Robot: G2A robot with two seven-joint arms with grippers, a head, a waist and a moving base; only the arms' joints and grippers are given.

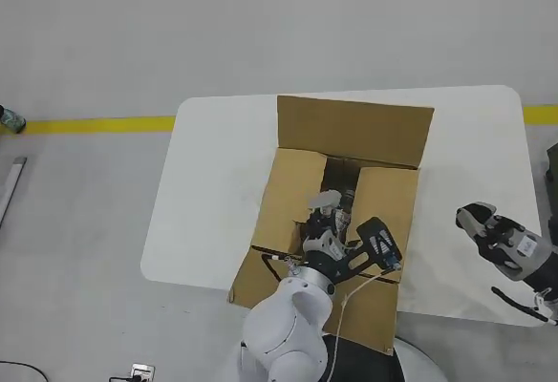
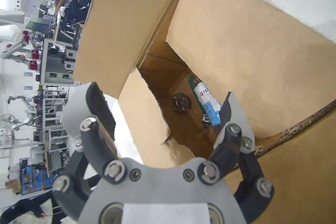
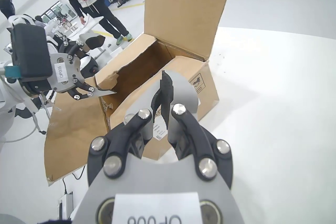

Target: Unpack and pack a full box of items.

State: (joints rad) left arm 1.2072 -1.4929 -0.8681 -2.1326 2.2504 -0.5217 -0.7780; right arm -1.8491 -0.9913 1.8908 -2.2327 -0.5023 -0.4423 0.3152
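1. Hanging over the open box, my left tool was released, its fingers spread wide and grasping nothing.
2. The box stood near the middle of the bench, with its far flap upright at 12 o'clock.
3. On the box floor a bottle lay on its side, just beside a dark round flange.
4. My right tool was clenched on nothing, over bare bench at 3 o'clock from the box.

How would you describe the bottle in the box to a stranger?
Find the open cardboard box on the white table. On its floor lies a bottle beside a dark round flange; it alone has a clear cap and a blue-white label.
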